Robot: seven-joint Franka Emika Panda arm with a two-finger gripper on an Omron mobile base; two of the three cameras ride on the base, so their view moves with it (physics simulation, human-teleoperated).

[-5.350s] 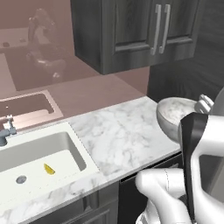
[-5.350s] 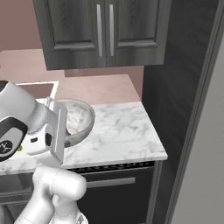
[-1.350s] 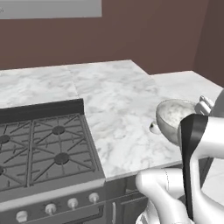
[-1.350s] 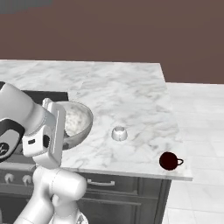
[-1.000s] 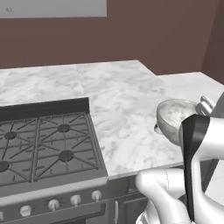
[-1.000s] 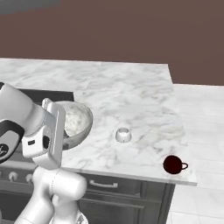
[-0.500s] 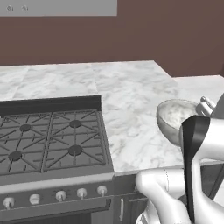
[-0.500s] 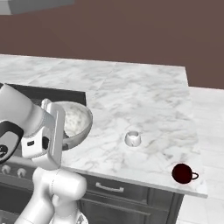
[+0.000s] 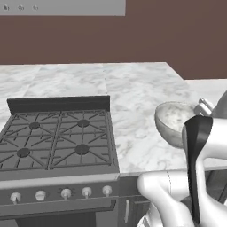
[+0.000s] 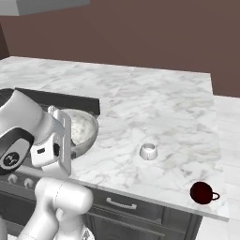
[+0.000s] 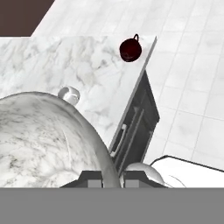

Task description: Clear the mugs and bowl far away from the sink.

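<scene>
On my left sits one stove with four burners. Just right of it I carry the one bowl above the marble counter, my gripper pinched tight on its rim. Further right, one small pale mug stands alone on the counter. Well apart from it, near the counter's right front corner, sits one dark red mug.

I see the speckled grey-white bowl held above the marble counter, a small pale mug and dark red mug well apart.
</scene>
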